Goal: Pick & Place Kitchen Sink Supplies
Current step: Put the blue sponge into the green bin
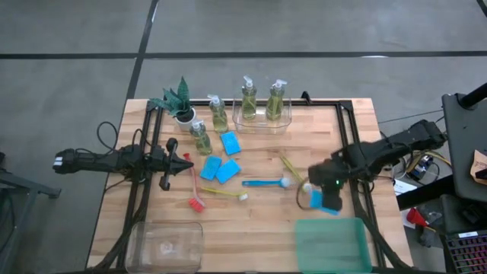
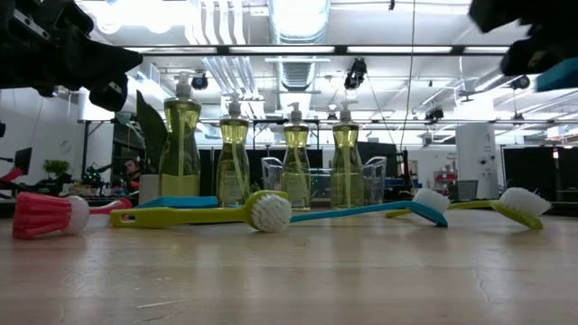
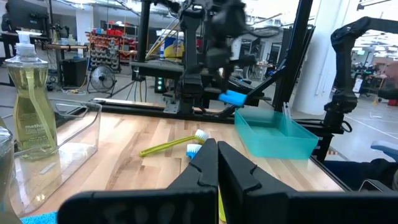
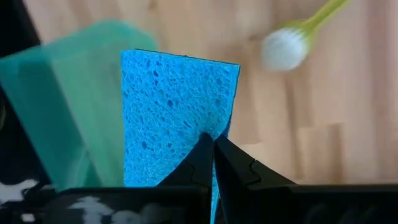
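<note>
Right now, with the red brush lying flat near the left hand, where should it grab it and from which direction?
Grip the red brush mid-handle, coming straight down from above. It lies flat on the table, its thin handle bare, while the bristle head is bulkier. The left hand is closed beside the handle's far end, so it would need to open first.

Blue sponge (image 4: 177,118) pinched upright in the right claw (image 4: 213,155) above the table.

Bright overhead ceiling lights (image 2: 298,18), soft shadows, right wrist background seemingly motion-blurred
</note>
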